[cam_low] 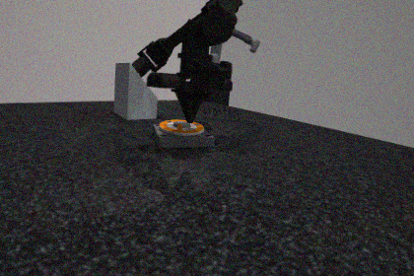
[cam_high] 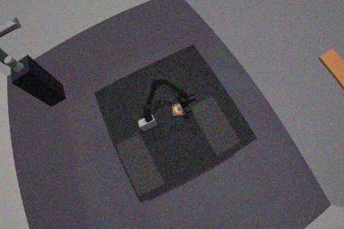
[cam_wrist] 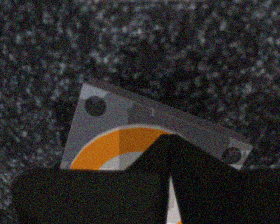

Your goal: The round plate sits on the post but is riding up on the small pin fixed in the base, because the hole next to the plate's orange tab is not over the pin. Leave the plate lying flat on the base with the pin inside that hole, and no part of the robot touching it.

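Gripper (cam_low: 190, 121) (cam_wrist: 168, 142), fingers together, blocking part of the plate (cam_low: 168, 123) (cam_wrist: 103, 141).

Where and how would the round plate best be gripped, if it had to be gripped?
Probably by the raised piece at its middle, from above with fingers astride it: the round plate lies low over its square base, leaving little room beneath the rim.

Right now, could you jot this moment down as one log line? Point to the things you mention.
gripper (cam_low: 190, 121) (cam_wrist: 168, 142): shut, nothing held | place: fingertips at the round plate (cam_low: 168, 124) (cam_wrist: 93, 146) | plate: on its base (cam_high: 182, 114) (cam_low: 183, 142) (cam_wrist: 73, 135)
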